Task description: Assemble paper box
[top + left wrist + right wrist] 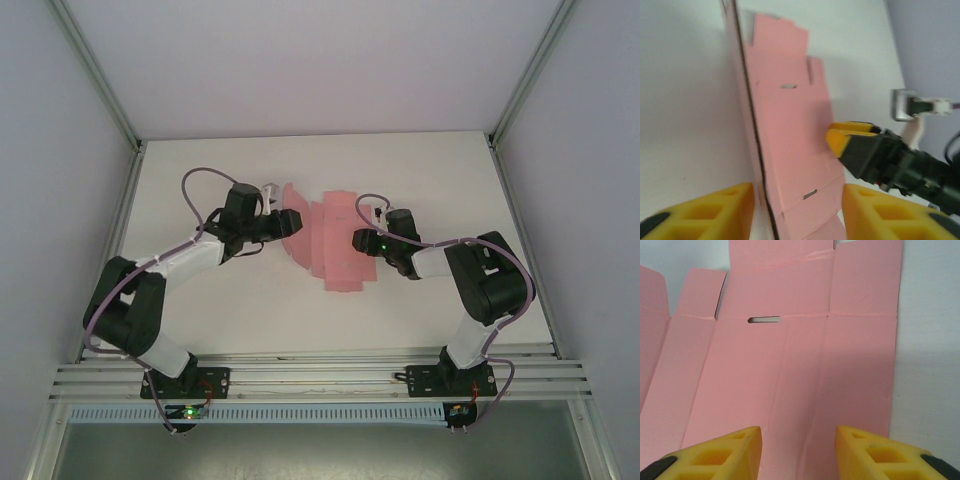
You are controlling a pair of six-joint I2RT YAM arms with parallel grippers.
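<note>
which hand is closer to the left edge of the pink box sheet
Left. The left hand straddles that edge of the paper box; the right hand is over its right side.

The pink, flat die-cut card sheet of the paper box (335,245) lies on the white table top (250,310), about midway between its left and right sides. The left gripper (283,222) sits at the sheet's left edge and the right gripper (362,238) over its right part, facing each other across it. From the left wrist, the sheet (785,135) runs ahead between the parted fingers (700,212), with the right gripper (839,139) on its right side. From the right wrist, the sheet (790,365) lies below and ahead of the parted fingers (720,452), with bare table to its right.
</note>
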